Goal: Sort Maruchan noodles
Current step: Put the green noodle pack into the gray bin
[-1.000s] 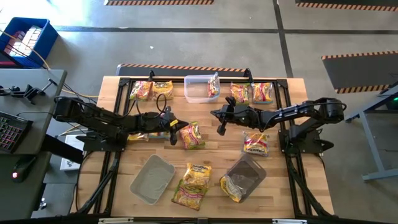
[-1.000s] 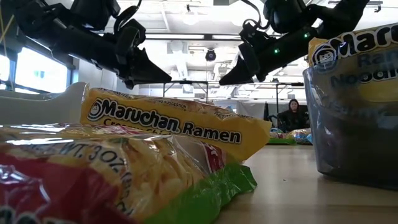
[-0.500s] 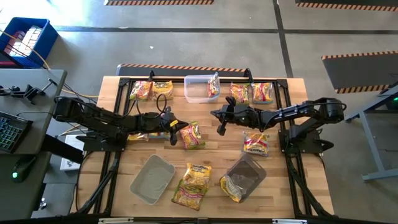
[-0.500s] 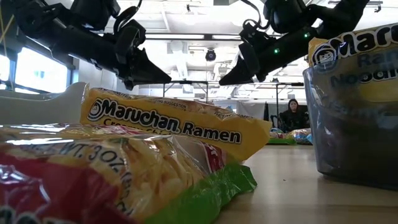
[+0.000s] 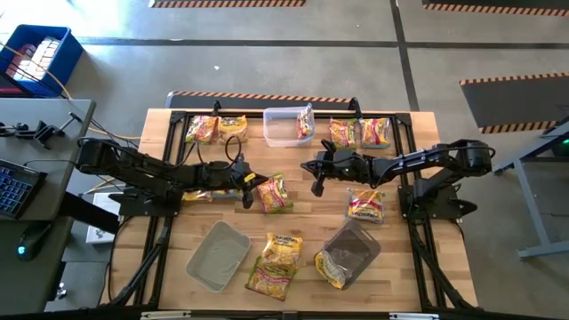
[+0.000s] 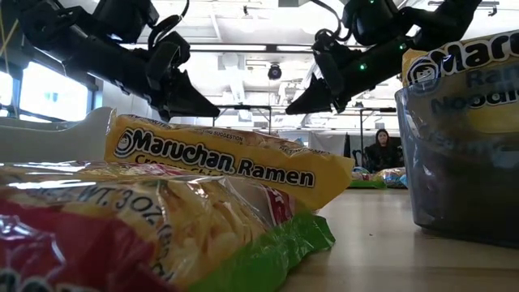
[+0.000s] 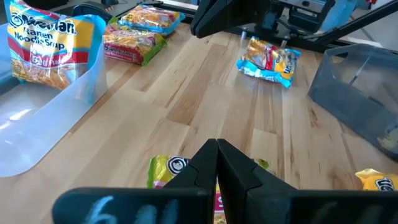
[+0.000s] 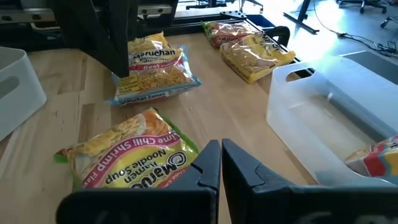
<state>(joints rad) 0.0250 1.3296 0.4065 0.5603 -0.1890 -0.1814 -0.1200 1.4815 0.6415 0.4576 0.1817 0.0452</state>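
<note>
I have the left gripper (image 5: 248, 191) hanging over the middle of the table (image 5: 418, 284), its fingers pinched together on nothing. The lime-shrimp packet (image 5: 274, 193) lies flat just beside that tip, on the side toward the right arm, with one end showing right under my closed fingers in the left wrist view. Its long axis runs roughly from the front edge toward the back edge, a little skewed, so it lies across the line of the left arm's reach and not along it. I judge the left arm the nearer one for this packet: it needs only a short push forward and a drop, with the fingers parted first.

The right gripper (image 5: 316, 182) hovers a little farther off, on the packet's other side, also clamped tight and carrying nothing. From its wrist camera the same packet sits just ahead of the fingers.

Farther out, more Maruchan noodles are spread around: a blue-edged packet (image 5: 365, 204) toward the right edge, two packets (image 5: 277, 263) near the front edge between a pale tub (image 5: 217, 256) and a dark tub (image 5: 354, 251), and pairs (image 5: 216, 129) along the back edge either side of a clear tub (image 5: 283, 127).
</note>
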